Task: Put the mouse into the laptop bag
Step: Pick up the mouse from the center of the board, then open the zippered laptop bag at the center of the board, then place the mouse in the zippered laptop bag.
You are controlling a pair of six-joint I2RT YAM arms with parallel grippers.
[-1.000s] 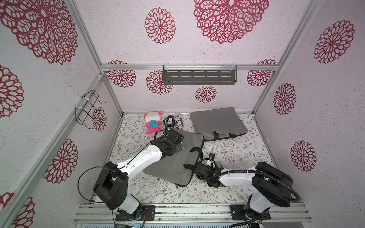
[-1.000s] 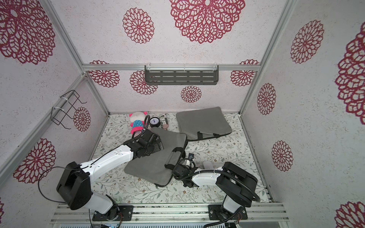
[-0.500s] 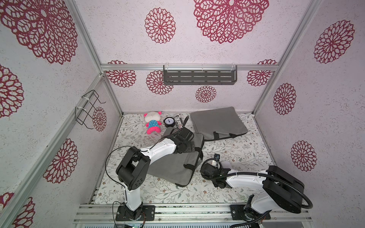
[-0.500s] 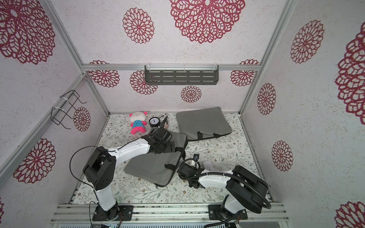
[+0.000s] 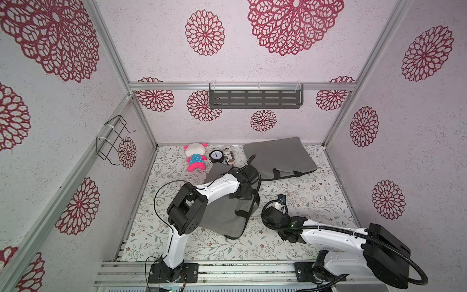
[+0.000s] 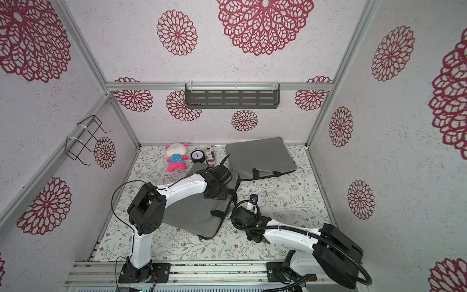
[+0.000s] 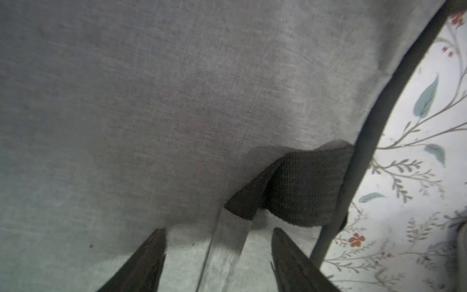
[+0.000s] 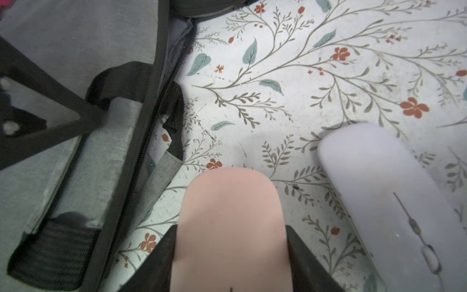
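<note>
My left gripper (image 7: 219,249) sits low over the near grey fabric laptop bag (image 5: 222,217) with black handles, tips apart either side of a grey strap (image 7: 227,242). Just right of the bag, my right gripper (image 8: 231,242) is clamped on the pale pink rounded mouse (image 8: 231,202), beside a flat white mouse (image 8: 374,182) on the floral mat (image 8: 328,75).

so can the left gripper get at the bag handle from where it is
probably yes: the left gripper hovers with jaws apart right over the laptop bag, and the dark handle lies just ahead of it with nothing in between
</note>
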